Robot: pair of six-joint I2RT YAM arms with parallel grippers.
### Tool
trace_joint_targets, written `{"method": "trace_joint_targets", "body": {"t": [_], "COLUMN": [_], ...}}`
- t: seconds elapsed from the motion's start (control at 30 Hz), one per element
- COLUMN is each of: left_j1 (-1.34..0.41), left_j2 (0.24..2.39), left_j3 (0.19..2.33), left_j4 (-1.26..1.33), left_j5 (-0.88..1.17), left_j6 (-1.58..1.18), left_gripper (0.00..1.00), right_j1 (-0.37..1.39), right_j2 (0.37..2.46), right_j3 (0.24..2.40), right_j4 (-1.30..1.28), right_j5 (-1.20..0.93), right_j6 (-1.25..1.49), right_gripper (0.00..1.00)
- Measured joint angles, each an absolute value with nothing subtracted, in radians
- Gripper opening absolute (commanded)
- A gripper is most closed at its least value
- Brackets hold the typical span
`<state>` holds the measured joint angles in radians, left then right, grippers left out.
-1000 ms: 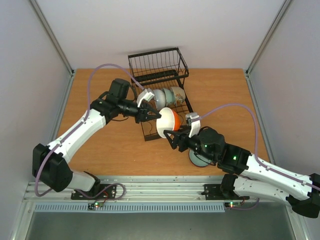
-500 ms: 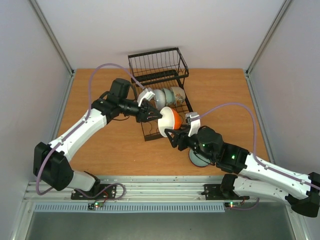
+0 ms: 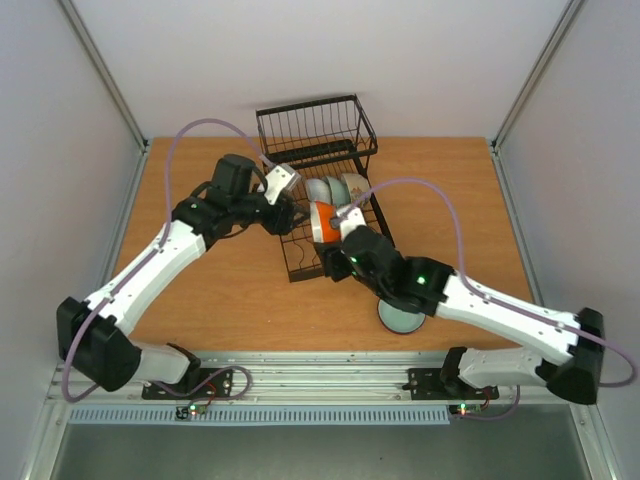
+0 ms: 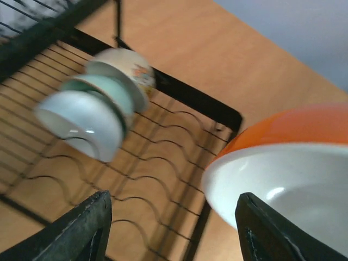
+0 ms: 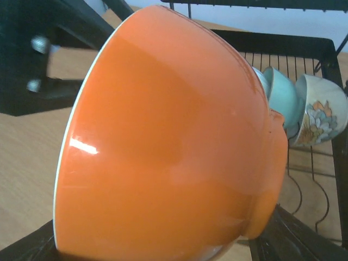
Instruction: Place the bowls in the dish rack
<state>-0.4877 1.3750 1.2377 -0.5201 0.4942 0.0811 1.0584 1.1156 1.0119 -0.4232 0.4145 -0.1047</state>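
Two arms are seen, each built of white shell links joined by black joint housings. Black bases are bolted to a grey slotted rail. A lilac cable is looped along each arm. Black, wedge-shaped fingers (image 4: 81, 228) are noted. Small green lights are visible on the right arm.

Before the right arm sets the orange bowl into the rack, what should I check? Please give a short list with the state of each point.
1. Orange bowl held between the right fingers: ok.
2. Left fingers open and off the bowl: ok.
3. Bowl over the dish rack: ok.
4. Free slots in front of the three racked bowls: ok.
5. Bowl lined up with one slot: cannot tell.
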Motion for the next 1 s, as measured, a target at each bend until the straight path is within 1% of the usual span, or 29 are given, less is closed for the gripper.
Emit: {"method": "trace_joint_targets", "body": {"t": [0.13,0.3,0.43,0.63,0.83,1.0], "left_j1": [-0.473,-0.406,-0.363,-0.353,-0.348,-0.348], "left_j2": [1.302,1.204,1.184,1.185,1.185,1.186], "left_j3": [1.245,1.25,1.25,1.25,1.25,1.25], "left_j4": [-0.53,-0.531,-0.531,-0.536,-0.537,-0.536], "left_j5": [0.334,0.247,0.228,0.228,0.232,0.232], "left_j6": [0.11,0.121,0.121,0.12,0.12,0.12], "left_gripper": [0.66,0.67,0.67,0.67,0.68,0.68], "right_j1": [1.021,0.949,0.911,0.891,0.875,0.861], "right_j2": [1.284,1.477,1.616,1.769,1.887,1.969], "right_j3": [1.111,1.204,1.327,1.487,1.563,1.581], "right_j4": [-0.42,-0.427,-0.454,-0.462,-0.464,-0.466], "right_j5": [0.411,0.384,0.366,0.358,0.382,0.405], "right_j6": [-0.183,-0.258,-0.317,-0.385,-0.425,-0.438], "right_gripper": [0.01,0.01,0.01,0.01,0.01,0.01]}}
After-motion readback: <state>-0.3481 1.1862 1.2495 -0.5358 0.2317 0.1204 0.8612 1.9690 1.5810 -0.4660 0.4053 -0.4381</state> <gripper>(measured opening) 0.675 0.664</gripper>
